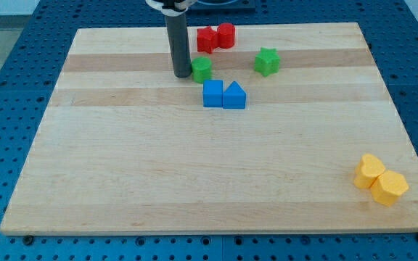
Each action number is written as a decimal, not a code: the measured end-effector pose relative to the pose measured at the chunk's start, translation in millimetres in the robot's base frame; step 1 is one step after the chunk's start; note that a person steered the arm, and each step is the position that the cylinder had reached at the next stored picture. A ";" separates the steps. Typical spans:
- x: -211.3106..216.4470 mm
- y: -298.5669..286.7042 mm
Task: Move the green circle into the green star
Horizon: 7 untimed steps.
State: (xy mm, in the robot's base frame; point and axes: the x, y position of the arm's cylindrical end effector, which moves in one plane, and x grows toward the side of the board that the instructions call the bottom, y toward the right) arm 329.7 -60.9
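In the camera view we see a pale wooden table (194,181) resting on a blue perforated base (6,87). Our dark rod comes down from the view's top, and my tip (183,75) sits on the table in the upper middle part. We carry no hand at all, only this rod, so nothing is grasped or released here.

The green circle (202,69) lies directly to the view's right of my tip, touching it or just beside it; we cannot tell which. The green star (267,61) sits further toward the view's right, slightly higher in the view, and is clearly apart from the green circle, with bare table between them.

Above the green circle, near the table's top edge, we see two red blocks touching each other: a red block (207,40) on the view's left, whose shape we cannot make out, and a red cylinder-like block (226,35) on the view's right.

Just below the green circle, we see a blue cube (212,93) and a blue triangle (234,96) side by side and touching.

Far off in the view's bottom right corner, two yellow blocks touch each other: one yellow block (369,171) above and to the left, and a yellow hexagon-like block (390,188) below and to the right.
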 end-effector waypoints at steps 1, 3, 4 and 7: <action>0.2 35.9; -0.1 92.8; -7.8 99.2; -31.6 124.8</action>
State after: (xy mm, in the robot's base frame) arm 298.1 63.8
